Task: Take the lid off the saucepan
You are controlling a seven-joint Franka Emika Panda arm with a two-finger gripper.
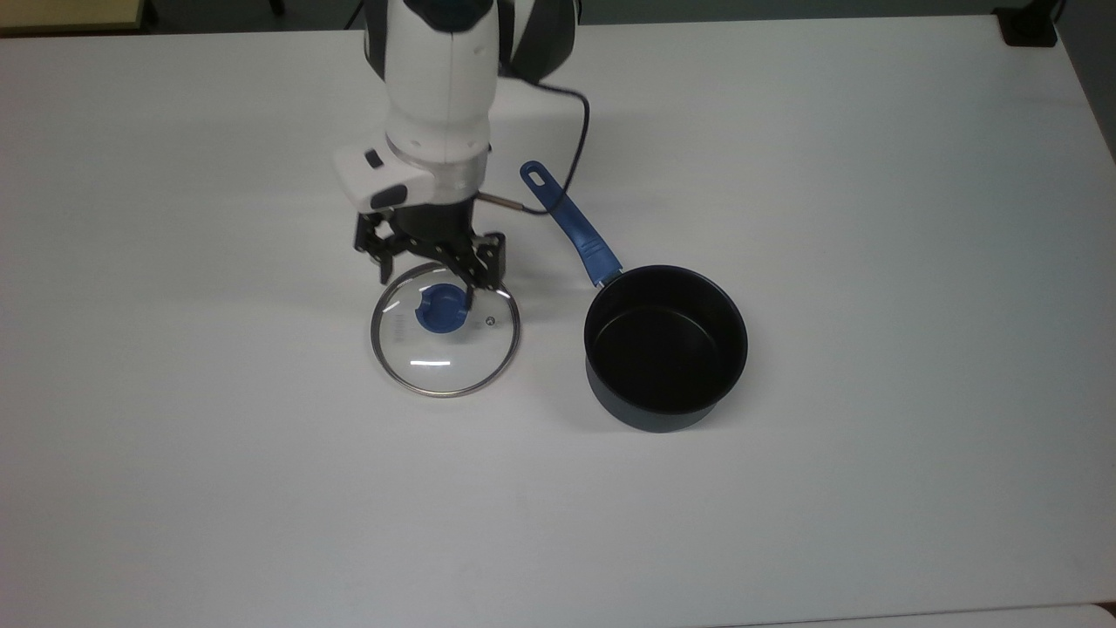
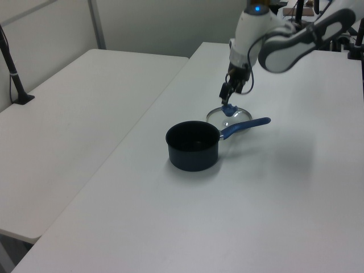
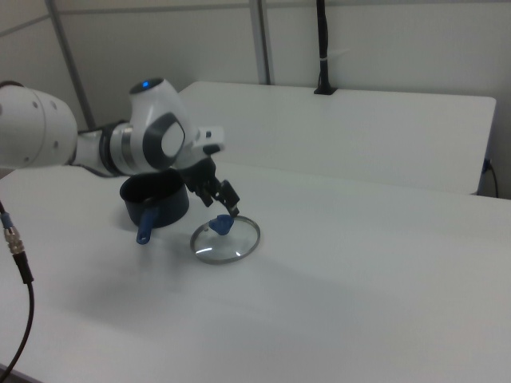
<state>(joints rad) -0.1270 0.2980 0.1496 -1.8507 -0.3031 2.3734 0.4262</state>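
**Lid flat on the bench, my end effector open above it**

My end effector (image 1: 429,272) hangs over the lid (image 1: 445,330) with its fingers (image 1: 384,262) spread wide, wider than the blue knob (image 1: 440,310), and it holds nothing. In the top view one finger sits at about 10 o'clock from the knob, over the lid's rim, and the other (image 1: 493,266) at about 1 o'clock. In the left view the end effector (image 2: 228,93) is above the knob (image 2: 230,110), with no clear gap between them. In the right view the fingertips (image 3: 232,209) stand just above the knob (image 3: 220,226); I cannot tell there whether one tip grazes it.

The lid lies flat on the white bench (image 1: 872,218), at 9 o'clock from the pan (image 1: 665,347) in the top view, the two apart. The pan stands upright and uncovered, its inside black, its blue handle (image 1: 568,222) running out toward 10 o'clock and passing close by my wrist cable (image 1: 579,131).

My arm covers the far edge of the lid's rim in the top view. In the right view my arm hides only the upper part of the pan (image 3: 168,209), leaving most of its wall and the handle. In the left view the handle (image 2: 245,125) crosses in front of the lid (image 2: 228,115). The markings on the glass are too small to read.
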